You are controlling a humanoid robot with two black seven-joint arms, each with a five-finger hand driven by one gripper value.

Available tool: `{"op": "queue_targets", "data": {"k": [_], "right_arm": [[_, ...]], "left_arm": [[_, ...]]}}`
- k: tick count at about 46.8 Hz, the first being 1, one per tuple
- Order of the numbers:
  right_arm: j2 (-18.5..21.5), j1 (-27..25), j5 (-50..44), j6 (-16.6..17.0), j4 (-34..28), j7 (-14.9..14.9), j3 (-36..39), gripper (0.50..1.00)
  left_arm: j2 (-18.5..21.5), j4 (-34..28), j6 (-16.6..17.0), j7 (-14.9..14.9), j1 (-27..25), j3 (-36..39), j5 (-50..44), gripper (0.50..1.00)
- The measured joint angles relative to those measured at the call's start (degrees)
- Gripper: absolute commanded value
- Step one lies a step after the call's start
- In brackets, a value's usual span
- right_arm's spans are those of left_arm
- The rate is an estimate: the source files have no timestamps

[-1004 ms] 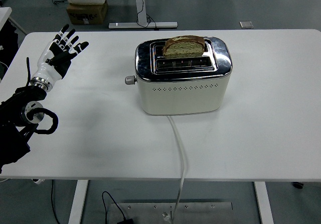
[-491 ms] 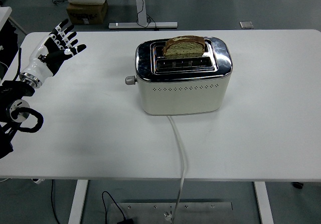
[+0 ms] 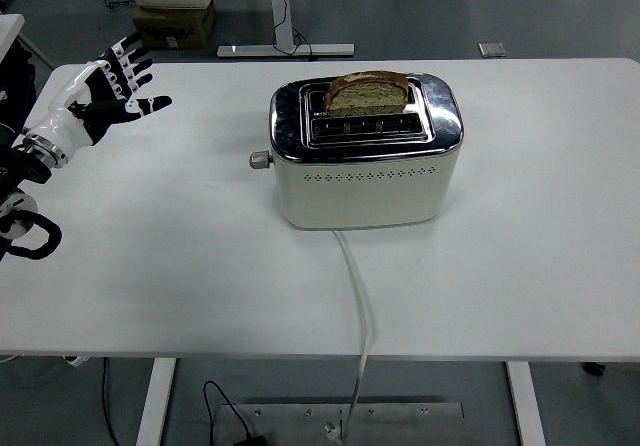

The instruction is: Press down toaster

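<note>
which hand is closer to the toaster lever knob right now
Left. The left hand hovers open over the table's far-left side, well to the left of the knob on the toaster. The right hand is not in view.

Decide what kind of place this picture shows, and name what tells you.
Probably a robotics lab, not a kitchen: a toaster sits alone on a white table, grey floor behind with a cardboard box and trailing cables.

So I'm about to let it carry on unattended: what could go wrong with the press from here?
Three risks, as I judge them:
1. The left hand is open and far to the left of the toaster's small side lever; a long reach could miss it.
2. A sideways push could slide the toaster instead.
3. The bread stands high in the rear slot and might tip if the toaster is jolted.
</note>
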Motion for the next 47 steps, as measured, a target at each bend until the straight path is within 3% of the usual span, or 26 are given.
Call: {"op": "queue_targets", "data": {"k": [29, 47], "right_arm": [[0.0, 0.0, 0.0, 0.01, 0.0, 0.01, 0.0, 0.998], [0.0, 0.0, 0.0, 0.01, 0.0, -0.04, 0.0, 0.998]], "left_arm": [[2.34, -4.04, -0.48, -0.01, -0.02, 0.01, 9.44, 1.0], [4.56, -7.75, -3.22, -0.37, 0.19, 0.0, 14.94, 1.0]]}}
